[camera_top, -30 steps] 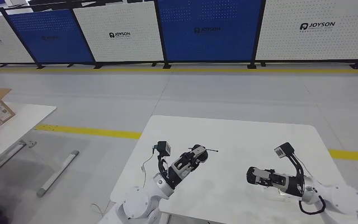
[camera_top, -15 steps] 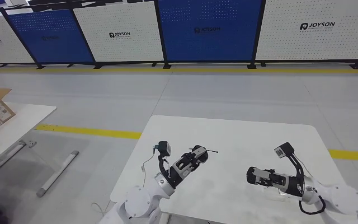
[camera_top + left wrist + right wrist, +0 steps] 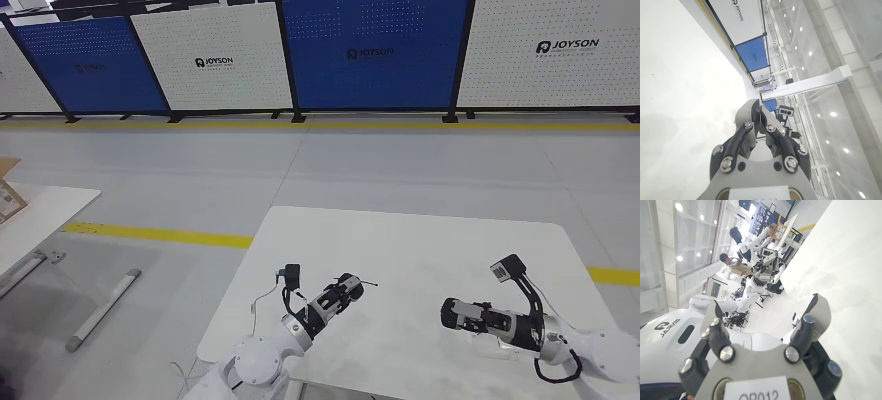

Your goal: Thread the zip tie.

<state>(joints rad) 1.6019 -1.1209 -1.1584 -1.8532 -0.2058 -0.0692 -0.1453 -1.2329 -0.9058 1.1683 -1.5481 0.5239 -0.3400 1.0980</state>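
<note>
We see the left gripper (image 3: 354, 286) over the near left part of the white table (image 3: 430, 240), its two fingers (image 3: 745, 116) pressed together on a thin black zip tie (image 3: 759, 119), whose short end pokes out past the tips. We see the right gripper (image 3: 447, 313) over the table's near right side, well apart from the left one, its fingers (image 3: 818, 306) spread wide and holding nothing

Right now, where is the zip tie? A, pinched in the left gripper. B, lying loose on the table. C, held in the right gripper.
A: the left gripper is shut on the thin black zip tie, while the right gripper is open and holds nothing.
</note>
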